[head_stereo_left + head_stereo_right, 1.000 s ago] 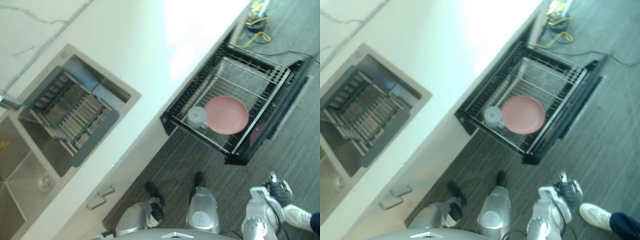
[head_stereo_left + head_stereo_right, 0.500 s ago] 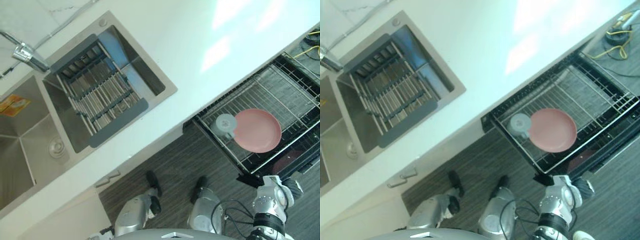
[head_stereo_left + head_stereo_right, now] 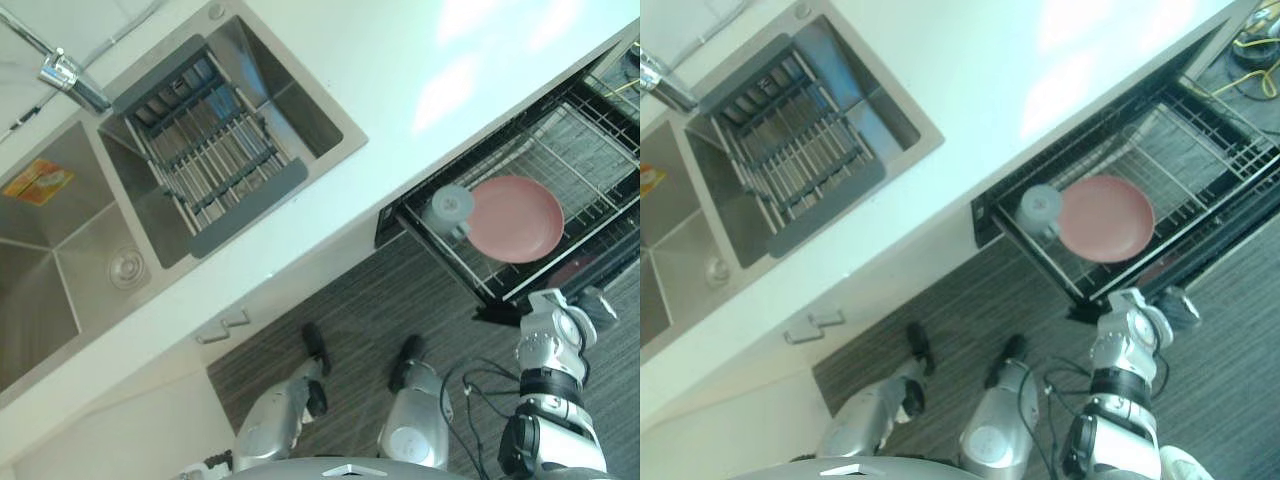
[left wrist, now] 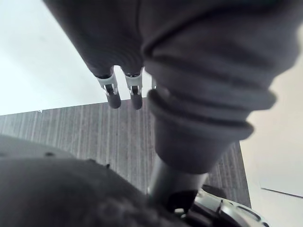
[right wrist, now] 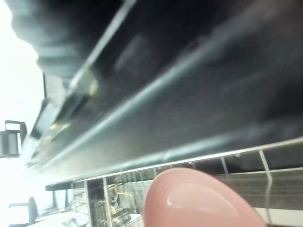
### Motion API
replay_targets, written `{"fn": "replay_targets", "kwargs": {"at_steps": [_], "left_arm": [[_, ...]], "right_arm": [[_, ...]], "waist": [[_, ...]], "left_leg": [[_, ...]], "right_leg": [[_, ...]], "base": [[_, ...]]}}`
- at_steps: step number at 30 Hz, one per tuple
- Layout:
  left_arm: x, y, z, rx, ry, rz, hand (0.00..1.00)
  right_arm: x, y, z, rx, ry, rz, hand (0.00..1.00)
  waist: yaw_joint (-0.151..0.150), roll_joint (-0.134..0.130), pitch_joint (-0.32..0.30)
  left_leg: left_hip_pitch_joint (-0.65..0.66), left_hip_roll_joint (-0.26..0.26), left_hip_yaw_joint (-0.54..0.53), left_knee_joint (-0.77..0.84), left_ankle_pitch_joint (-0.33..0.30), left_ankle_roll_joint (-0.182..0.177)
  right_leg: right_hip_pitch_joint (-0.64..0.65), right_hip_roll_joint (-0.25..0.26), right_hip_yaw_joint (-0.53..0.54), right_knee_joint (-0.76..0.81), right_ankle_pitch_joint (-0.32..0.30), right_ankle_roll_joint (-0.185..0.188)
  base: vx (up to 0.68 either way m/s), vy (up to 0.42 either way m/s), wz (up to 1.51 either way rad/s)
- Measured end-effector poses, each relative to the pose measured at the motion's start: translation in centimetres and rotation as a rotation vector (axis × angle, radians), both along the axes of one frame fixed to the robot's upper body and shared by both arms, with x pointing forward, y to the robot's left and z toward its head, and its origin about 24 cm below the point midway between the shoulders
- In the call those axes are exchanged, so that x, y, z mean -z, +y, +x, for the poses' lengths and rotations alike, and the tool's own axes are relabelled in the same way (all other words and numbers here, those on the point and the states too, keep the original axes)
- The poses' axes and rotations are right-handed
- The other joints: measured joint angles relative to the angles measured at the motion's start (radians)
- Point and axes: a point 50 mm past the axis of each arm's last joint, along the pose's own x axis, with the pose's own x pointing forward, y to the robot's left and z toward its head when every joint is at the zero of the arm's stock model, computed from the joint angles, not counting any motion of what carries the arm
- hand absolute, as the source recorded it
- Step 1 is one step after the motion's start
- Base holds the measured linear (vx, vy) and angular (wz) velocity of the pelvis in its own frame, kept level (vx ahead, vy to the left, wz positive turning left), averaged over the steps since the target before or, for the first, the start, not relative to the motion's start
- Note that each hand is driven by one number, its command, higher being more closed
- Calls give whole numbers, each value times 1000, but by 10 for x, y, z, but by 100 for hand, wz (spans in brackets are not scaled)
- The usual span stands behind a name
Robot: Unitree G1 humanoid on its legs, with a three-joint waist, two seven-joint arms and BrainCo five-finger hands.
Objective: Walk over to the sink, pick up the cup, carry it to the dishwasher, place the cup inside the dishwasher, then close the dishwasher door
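Now, cup (image 3: 447, 206) racked by the plate (image 3: 515, 219), right hand (image 3: 598, 305) at the dishwasher door (image 3: 1215, 255), grip unreadable; left hand (image 4: 124, 92) loose, empty. Shutting against the pulled-out rack (image 3: 590, 140) could jam.

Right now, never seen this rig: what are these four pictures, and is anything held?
It is a two-legged humanoid robot with two fingered hands. Two pictures come from its head camera, looking down; two from cameras on its wrists. From the head: a white counter, a steel sink with a drainer rack in it, and an open dishwasher whose pulled-out rack holds a grey cup beside a pink plate. The right hand is low by the dishwasher's outer corner; its wrist camera sees the plate from close up. The left hand hangs relaxed above the floor, holding nothing.
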Motion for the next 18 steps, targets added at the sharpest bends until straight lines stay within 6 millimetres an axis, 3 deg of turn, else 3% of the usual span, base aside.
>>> {"fn": "replay_targets", "kwargs": {"at_steps": [2,4,5,6,9,12,16,18], "left_arm": [[0,-3,2,9,-6,-16,0],[0,-6,4,10,-21,-32,0],[0,-7,3,12,-25,-35,0],[1,-6,2,11,-29,-38,0],[1,-8,4,-10,-68,-58,0],[-2,-11,13,-9,-155,-73,0],[-8,-16,29,12,-275,-76,0],[-9,-16,31,9,-308,-69,0]], "right_arm": [[-12,11,18,-111,32,-80,100],[-43,22,42,-181,-41,-131,100],[-51,24,47,-187,-64,-133,100],[-63,29,56,-205,-92,-133,100],[-90,35,70,-345,-42,-343,100],[-118,44,85,-425,-47,-456,100],[-135,66,103,-544,-17,-564,100],[-131,65,105,-534,26,-579,100]], "waist": [[8,27,14],[14,66,42],[15,71,47],[25,73,46],[55,71,47],[62,71,47],[95,71,47],[111,68,50]], "left_leg": [[-13,-2,-34,-2,5,-5],[-27,-3,-68,-4,5,-6],[-32,-3,-78,-5,9,-11],[-45,-2,-84,-10,17,-22],[-68,-2,-127,-30,58,-28],[-90,-3,-160,-30,82,-30],[-130,-1,-192,-26,101,-24],[-144,1,-197,-25,129,-20]], "right_leg": [[-2,3,-11,-6,6,-3],[-4,2,-33,-4,9,-6],[-5,2,-40,-1,10,-8],[-23,-2,-48,13,14,-15],[-60,-14,-71,72,-7,-32],[-78,-41,-108,142,-52,-45],[-99,-66,-163,211,-106,-61],[-107,-75,-179,243,-129,-65]], "base": [[-88,-16,18],[-92,-43,21],[-80,-62,22],[-75,-119,21],[-55,-145,23],[-43,-140,39],[-61,-188,45],[-32,-145,35]]}}
